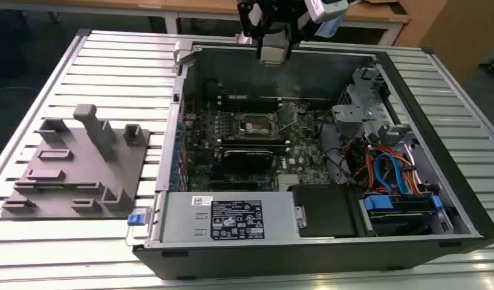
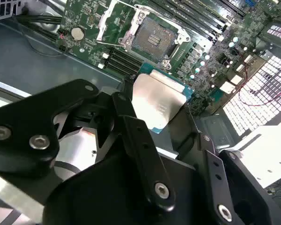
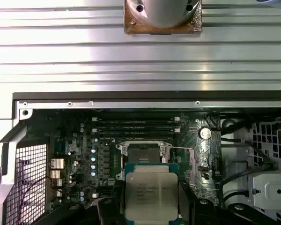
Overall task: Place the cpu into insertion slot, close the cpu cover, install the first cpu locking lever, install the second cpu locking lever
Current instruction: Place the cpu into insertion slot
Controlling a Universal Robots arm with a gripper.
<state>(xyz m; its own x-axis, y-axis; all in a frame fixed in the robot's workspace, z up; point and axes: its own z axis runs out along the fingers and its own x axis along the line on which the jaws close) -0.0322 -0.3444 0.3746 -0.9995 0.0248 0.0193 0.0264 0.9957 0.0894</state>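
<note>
Pinching the cpu (image 3: 151, 192) by two opposite edges between the black fingers (image 2: 124, 108) of the gripper (image 3: 151, 187). Holding it aloft over the green motherboard (image 3: 79, 140), well apart from the insertion slot (image 3: 143, 155), lying open with dark centre bare in both wrist views. Hiding the chip's near edge behind black linkage in the second wrist view. Hanging over the far wall of the computer case (image 1: 230, 254) in the exterior view, partly cut off at the picture's top edge.

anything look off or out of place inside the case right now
Nothing stands out. The gripper holds the cpu flat and square over the green motherboard. The insertion slot is bare, with nothing lying in it. The cables at the exterior view's right stay inside the case.
</note>
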